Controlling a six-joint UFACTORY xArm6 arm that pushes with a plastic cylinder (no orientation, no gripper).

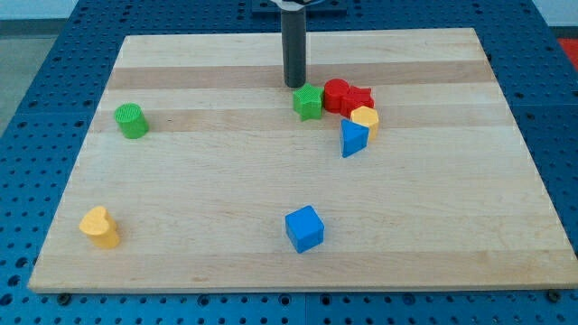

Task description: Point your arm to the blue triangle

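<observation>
My tip at view's top, just behind green block; blue triangle lies toward lower right, near. No gripper fitted, nothing grasped.

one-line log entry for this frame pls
task: point to blue triangle | my tip: just above-left of green block | target: below-right of tip, beside yellow block | contact: none

The board below my tip is pale wood, smooth and matt, with lengthwise grain bands. The rod above my tip looks like dark metal or plastic with a dull sheen. Just right of my tip, the green block, red blocks, yellow block and blue triangle look like matt plastic.
</observation>
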